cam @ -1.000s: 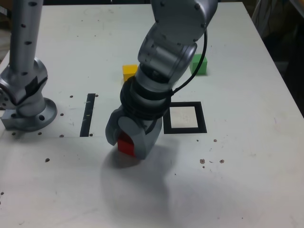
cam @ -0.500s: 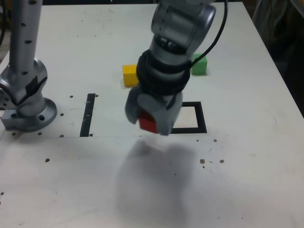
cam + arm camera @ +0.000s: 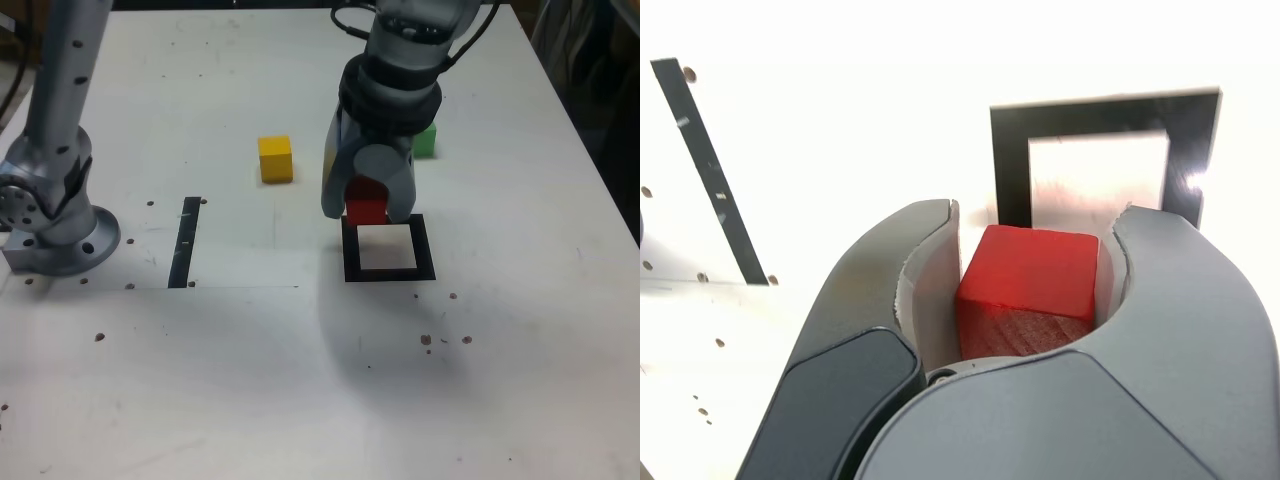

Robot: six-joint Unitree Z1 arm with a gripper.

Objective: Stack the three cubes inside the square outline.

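The red cube (image 3: pixel 366 205) (image 3: pixel 1032 285) hangs above the table with my gripper (image 3: pixel 367 208) (image 3: pixel 1030 270) shut on it. It is over the square outline (image 3: pixel 388 272) (image 3: pixel 1105 115), a black frame with a pale centre. The yellow cube (image 3: pixel 275 158) rests on the table to the exterior view's left of my gripper. The green cube (image 3: pixel 426 141) shows partly behind the arm, farther back.
A narrow black strip (image 3: pixel 184 241) (image 3: pixel 712 172) lies on the white table to the exterior view's left of the outline. The arm's grey base (image 3: pixel 55 215) stands at the exterior view's left edge. Small dark specks dot the tabletop.
My gripper has lifted the red cube off the table and carried it toward the exterior view's right and back, from near the strip to above the outline.
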